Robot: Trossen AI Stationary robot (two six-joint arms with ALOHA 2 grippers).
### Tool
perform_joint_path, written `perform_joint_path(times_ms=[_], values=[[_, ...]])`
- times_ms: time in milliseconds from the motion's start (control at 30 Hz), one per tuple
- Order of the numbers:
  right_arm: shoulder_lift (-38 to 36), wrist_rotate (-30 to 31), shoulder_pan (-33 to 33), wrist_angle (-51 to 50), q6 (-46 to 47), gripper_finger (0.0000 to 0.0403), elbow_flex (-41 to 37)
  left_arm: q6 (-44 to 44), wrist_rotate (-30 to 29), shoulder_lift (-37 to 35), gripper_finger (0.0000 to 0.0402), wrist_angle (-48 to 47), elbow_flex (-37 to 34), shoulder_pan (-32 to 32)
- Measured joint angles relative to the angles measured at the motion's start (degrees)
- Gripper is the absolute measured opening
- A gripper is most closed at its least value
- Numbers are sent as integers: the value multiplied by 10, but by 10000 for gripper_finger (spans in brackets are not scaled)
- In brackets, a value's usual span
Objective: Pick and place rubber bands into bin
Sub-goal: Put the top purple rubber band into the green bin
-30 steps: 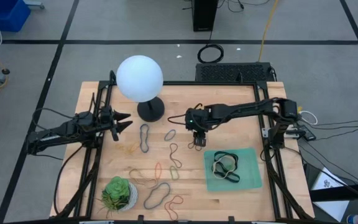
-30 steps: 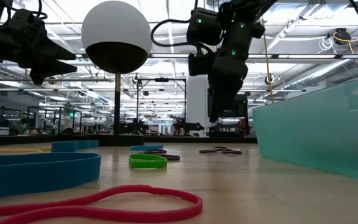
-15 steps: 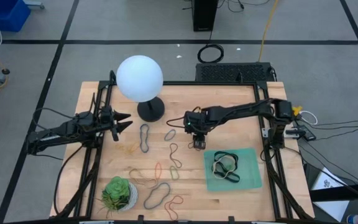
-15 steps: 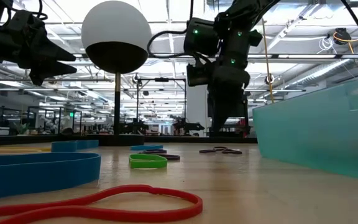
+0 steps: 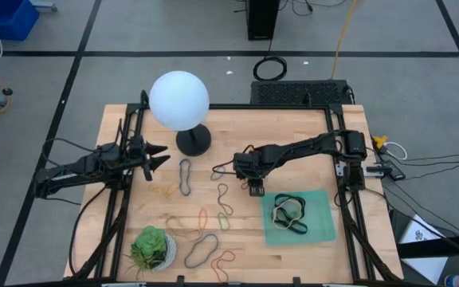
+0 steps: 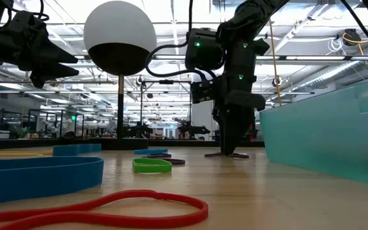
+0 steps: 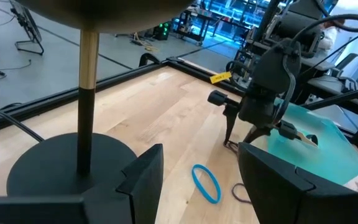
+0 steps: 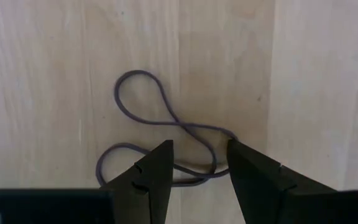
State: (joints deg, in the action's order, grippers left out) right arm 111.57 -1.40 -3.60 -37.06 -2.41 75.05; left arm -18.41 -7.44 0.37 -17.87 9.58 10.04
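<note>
Purple band (image 8: pixel 166 140) beside the bin (image 5: pixel 322 227) lies flat; your right hand (image 5: pixel 254 190), fingers spread, may scrape tabletop (image 5: pixel 293 127) and miss.

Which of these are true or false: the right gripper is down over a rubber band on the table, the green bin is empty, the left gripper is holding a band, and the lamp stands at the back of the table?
1. The right gripper is low over a dark rubber band lying on the table. True; its fingers stand open on either side of the band.
2. The green bin is empty. False; rubber bands already lie inside it.
3. The left gripper is holding a band. False; it is open with nothing between its fingers, hanging at the table's left side.
4. The round white lamp stands at the back of the table. True.
</note>
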Motion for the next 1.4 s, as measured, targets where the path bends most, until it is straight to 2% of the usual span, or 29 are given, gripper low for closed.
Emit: perform_joint_path(times_ms=[200, 367, 567, 733, 1033, 1167, 1400], values=[[0, 3, 0, 3, 0, 138, 0, 0, 0, 0, 212, 0, 0, 0], [0, 42, 0, 6, -7, 124, 0, 0, 0, 0, 212, 0, 0, 0], [0, 41, -1, 6, -7, 118, 0, 0, 0, 0, 212, 1, 0, 0], [-2, -12, -1, 13, 0, 118, -15, 0, 0, 0, 212, 0, 0, 0], [-3, -11, 2, 17, -3, 114, -58, -1, 0, 0, 212, 1, 0, 0], [-2, -13, 3, 17, -16, 91, -62, -1, 0, 0, 212, 1, 0, 0], [-1, -17, 8, 17, -46, 24, -63, -1, 0, 0, 212, 1, 0, 0]])
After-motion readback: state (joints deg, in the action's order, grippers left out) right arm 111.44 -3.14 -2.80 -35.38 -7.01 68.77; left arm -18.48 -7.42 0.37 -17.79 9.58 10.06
